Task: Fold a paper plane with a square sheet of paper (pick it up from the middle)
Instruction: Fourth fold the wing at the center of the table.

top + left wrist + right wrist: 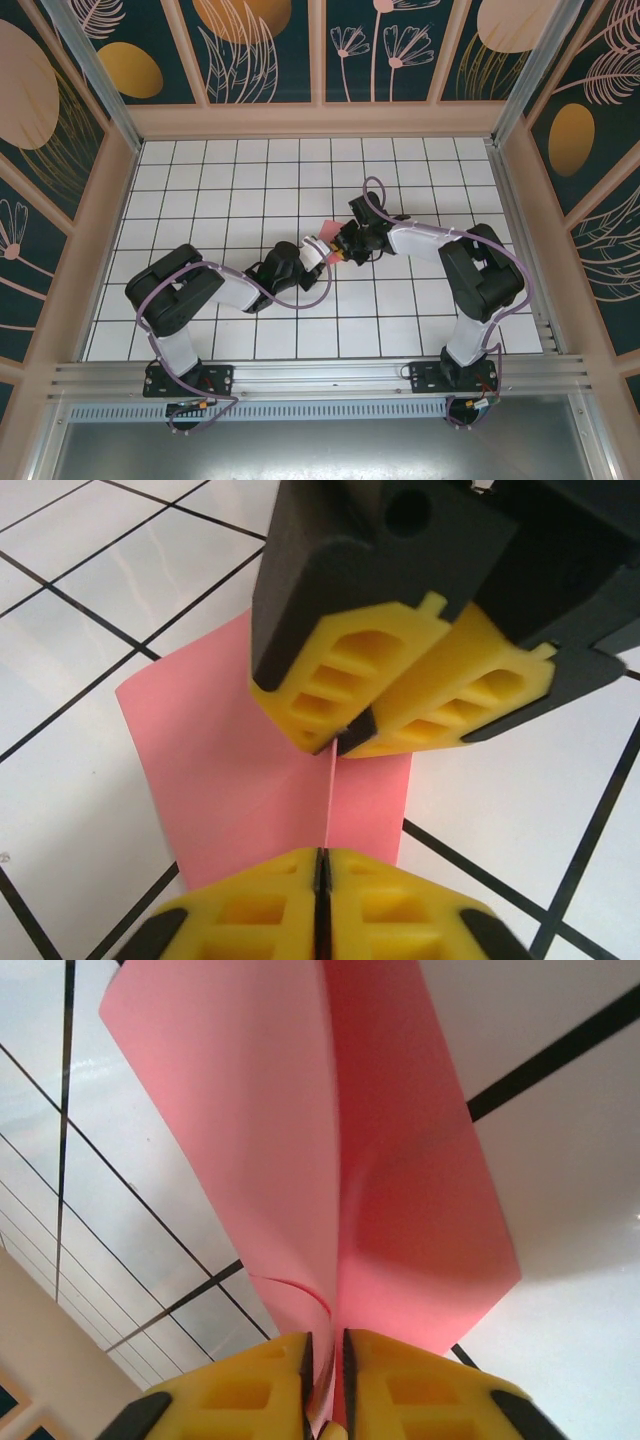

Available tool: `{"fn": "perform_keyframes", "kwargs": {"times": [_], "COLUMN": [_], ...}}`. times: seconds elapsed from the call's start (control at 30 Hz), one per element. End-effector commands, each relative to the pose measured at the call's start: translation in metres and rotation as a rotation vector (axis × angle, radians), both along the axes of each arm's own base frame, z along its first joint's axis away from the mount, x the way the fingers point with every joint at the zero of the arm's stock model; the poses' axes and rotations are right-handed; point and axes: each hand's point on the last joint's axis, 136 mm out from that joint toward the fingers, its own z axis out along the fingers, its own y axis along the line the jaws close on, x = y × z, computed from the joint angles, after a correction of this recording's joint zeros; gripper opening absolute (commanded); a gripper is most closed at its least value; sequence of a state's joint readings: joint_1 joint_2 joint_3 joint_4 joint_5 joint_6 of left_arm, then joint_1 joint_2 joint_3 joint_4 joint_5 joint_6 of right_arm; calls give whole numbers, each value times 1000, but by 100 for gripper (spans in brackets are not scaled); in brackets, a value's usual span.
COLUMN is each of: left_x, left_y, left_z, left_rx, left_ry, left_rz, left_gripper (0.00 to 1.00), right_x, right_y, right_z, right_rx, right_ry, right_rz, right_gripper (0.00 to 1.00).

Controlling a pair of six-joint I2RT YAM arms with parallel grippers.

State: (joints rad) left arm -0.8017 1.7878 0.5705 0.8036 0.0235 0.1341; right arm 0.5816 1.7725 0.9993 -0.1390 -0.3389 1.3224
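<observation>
I judged we were mid-fold, passing the creased sheet from one tool to the other. The square sheet of paper (250, 770) lay open, with a raised fold standing up, over the middle of the tiled table (250, 180). The left gripper (322, 855) was closing on its near edge. The right gripper (340, 742) sat narrow about the same edge further along, and I could not tell whether it truly pinched. The next move, I reckoned, needed one firm hold before any release.
</observation>
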Motion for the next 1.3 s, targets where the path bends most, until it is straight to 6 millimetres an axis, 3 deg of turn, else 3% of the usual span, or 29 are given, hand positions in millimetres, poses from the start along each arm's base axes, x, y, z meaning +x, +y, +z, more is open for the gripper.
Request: {"fn": "perform_keyframes", "kwargs": {"times": [0.0, 0.2, 0.57, 0.87, 1.27], "left_x": [2, 0, -6, -11, -11], "left_y": [-5, -10, -13, -8, 5], "left_z": [1, 8, 12, 19, 21], "left_rx": [-14, -99, -331, -549, -699], "left_ry": [4, 85, 404, 589, 696], "left_rz": [0, 33, 207, 338, 425], "left_gripper": [9, 6, 0, 0, 0], "right_x": [7, 11, 2, -19, -2], "right_y": [-3, -9, -26, -22, -5], "right_z": [17, 27, 52, 36, 18], "right_rx": [5, -26, -58, 47, 72], "right_ry": [-40, -120, -432, -487, -447], "right_rz": [12, 79, 214, 249, 266], "right_gripper": [24, 42, 49, 47, 37]}}
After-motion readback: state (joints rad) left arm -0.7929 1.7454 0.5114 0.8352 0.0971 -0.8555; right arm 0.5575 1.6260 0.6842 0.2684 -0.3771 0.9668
